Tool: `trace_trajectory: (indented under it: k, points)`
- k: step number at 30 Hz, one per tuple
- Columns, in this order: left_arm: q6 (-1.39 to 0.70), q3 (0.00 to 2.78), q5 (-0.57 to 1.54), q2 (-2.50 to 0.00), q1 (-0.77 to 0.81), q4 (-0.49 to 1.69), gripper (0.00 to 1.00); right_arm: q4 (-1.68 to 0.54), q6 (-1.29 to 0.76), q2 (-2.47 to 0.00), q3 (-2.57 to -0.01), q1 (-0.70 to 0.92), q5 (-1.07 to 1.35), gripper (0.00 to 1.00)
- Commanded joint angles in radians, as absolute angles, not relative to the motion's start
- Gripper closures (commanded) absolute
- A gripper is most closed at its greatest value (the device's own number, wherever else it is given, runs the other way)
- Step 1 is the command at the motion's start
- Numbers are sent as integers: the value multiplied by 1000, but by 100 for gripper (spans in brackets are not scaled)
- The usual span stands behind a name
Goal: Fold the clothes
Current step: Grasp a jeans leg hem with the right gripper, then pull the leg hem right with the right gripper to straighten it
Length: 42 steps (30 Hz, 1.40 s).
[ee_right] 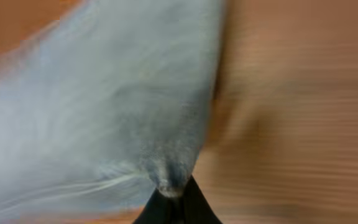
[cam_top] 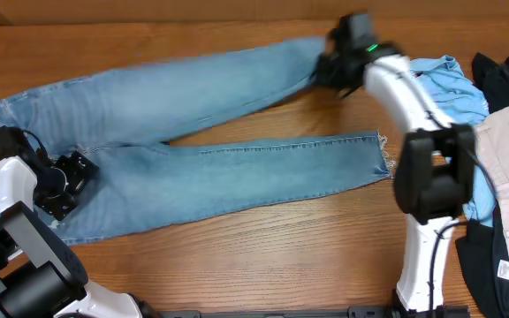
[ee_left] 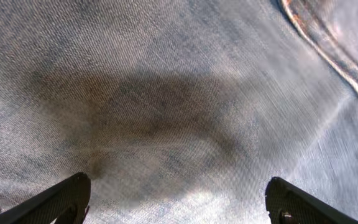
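1. The jeans (cam_top: 201, 172) lie across the table (cam_top: 263, 265) with the far leg lifted.
2. The right gripper (ee_right: 176, 202) pinches the far leg's hem; the left gripper (ee_left: 178, 186) gapes above the seat.
3. Likely next: carry the hem away from the waistband.

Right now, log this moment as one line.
left hand: open, over jeans near waist | right hand: shut on jeans, far leg hem | fold: not yet made, legs spread apart

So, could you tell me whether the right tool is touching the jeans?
Touching. The right wrist view shows the right tool shut on a corner of the jeans, with the denim pinched between its tips.
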<state>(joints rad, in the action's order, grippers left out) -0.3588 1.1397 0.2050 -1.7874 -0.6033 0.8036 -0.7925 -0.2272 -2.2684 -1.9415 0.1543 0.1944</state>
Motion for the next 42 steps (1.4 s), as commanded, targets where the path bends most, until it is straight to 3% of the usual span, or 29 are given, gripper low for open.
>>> trace_trajectory:
  k: [1, 2, 5, 6, 8, 10, 20, 24, 33, 39, 42]
  points:
    - [-336, 1141, 199, -1797, -600, 802, 7, -937, -125, -2117, -2173, 122, -57, 73]
    - [-336, 1141, 199, -1797, -600, 802, 7, -982, -125, -2117, -2198, 122, -66, 59]
    - [-336, 1141, 199, -1797, -600, 802, 8, -1085, -125, -2117, -2212, 123, -67, 57]
    - [-336, 1141, 199, -1797, -600, 803, 7, -1113, -125, -2122, -2210, 123, -70, 51]
    - [-336, 1141, 199, -1797, -600, 805, 7, -1162, -126, -2125, -2190, 123, -86, 26]
    - [-336, 1141, 199, -1797, -600, 805, 7, -1198, -126, -2125, -2163, 121, -104, 22]
    - [-336, 1141, 199, -1797, -600, 802, 7, -1348, -130, -2125, -2080, 96, -134, 14]
    - [-327, 1141, 199, -1797, -600, 804, 7, -1394, -130, -2125, -2081, 88, -130, 0]
    - [-307, 1141, 90, -1797, -600, 813, 4, -1528, -132, -2124, -2081, 6, -73, 0]
    - [-306, 1141, 119, -1798, -594, 701, 15, -1585, -156, -2108, -2082, -76, -53, 0]
    - [-306, 1141, 123, -1806, -586, 684, 34, -1610, -156, -2088, -2082, -95, -47, 0]
